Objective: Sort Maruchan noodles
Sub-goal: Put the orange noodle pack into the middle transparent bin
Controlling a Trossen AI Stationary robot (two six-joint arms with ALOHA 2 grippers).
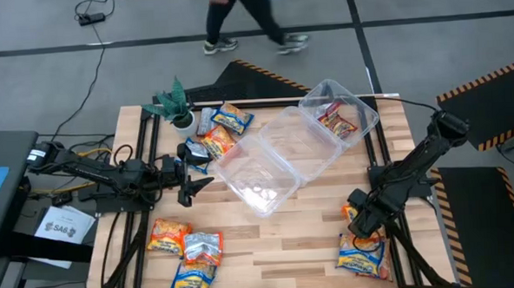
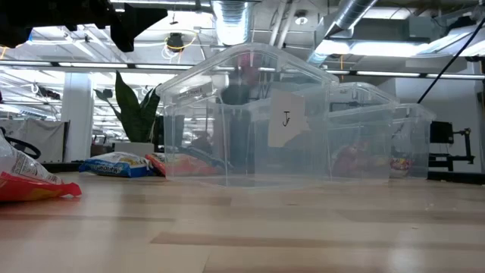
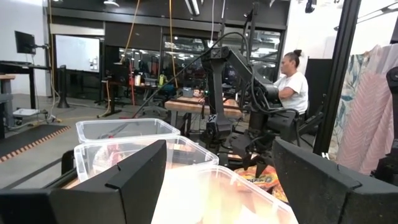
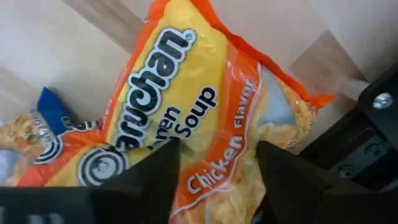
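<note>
Orange chicken-flavor packet [image 4: 205, 118] lies under the right gripper [image 4: 217, 165], fingers parted and empty; better to descend squarely, pinching one crinkly edge. Left gripper [image 1: 192, 183] waits, parted, empty.

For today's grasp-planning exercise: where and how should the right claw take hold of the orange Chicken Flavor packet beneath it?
Grip the orange packet across its narrow width, coming straight down from above: it lies flat, and the open right claw is already straddling it.

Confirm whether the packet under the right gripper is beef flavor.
No. The orange packet under the right gripper reads "Chicken Flavor".
</note>
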